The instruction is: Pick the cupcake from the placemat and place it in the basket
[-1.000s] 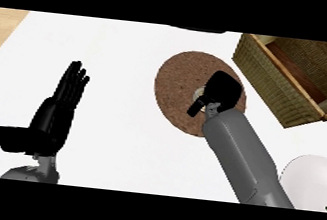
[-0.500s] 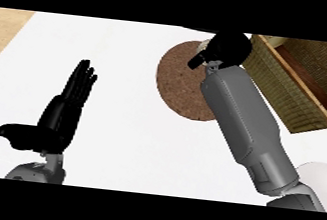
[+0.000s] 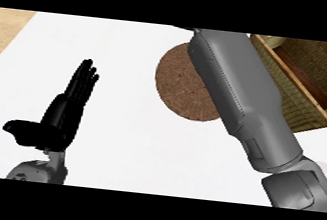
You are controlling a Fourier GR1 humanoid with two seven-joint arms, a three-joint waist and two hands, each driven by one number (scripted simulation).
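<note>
Right arm reaching over the placemat toward the basket; cupcake out of sight.

From the left: the left hand (image 3: 63, 106) is resting open on the white desk (image 3: 125, 148), fingers straight and pointing up; the round brown placemat (image 3: 186, 87) is lying bare where it shows, partly covered by the right forearm (image 3: 242, 100), whose hand is passing out of view at the top, so whether it is clenched or released cannot be told; the wicker basket (image 3: 312, 105) is sitting at the right. The cupcake is showing nowhere. Judging by its kind, it is likely light, soft and crushable, best taken round its wrapper sides.
</note>
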